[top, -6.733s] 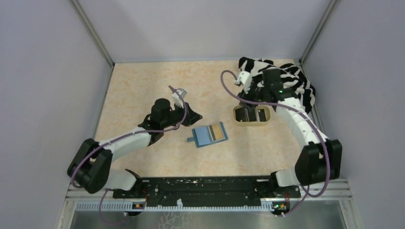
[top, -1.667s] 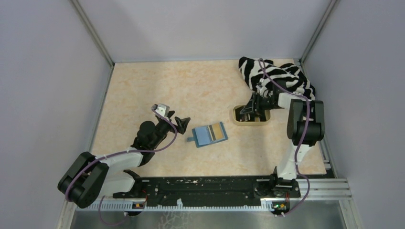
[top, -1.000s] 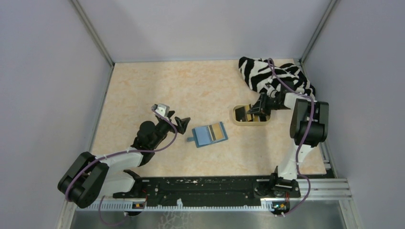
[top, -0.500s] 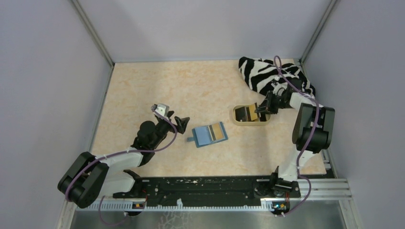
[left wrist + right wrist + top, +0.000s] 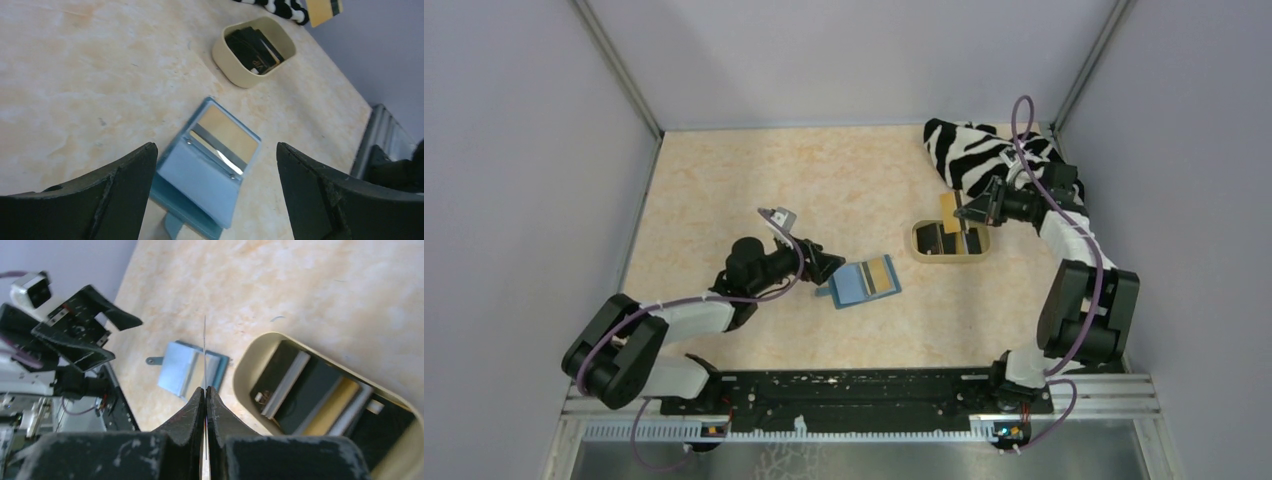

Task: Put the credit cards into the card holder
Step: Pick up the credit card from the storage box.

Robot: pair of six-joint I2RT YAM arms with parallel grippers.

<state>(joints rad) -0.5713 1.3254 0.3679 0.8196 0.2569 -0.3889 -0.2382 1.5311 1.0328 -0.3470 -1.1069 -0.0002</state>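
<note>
The teal card holder lies open like a booklet on the surface, near the middle. Its right half shows a tan-gold panel. I cannot tell whether that is a card or lining.

My left hand sits just to the holder's left, spread wide and holding nothing. From its wrist camera, the holder appears between the two dark fingers, and its near corner is cut off by the bottom edge.

My right hand is pinched tight on a gold card, raised above the far side of the tan oval tray. From the right wrist camera, this card is edge-on, only a thin line rising from the fingertips.

More cards, mostly black, lie overlapped in the tray, so I cannot count them. A zebra-striped cloth is bunched in the far right corner, partly hidden by my right arm.
</note>
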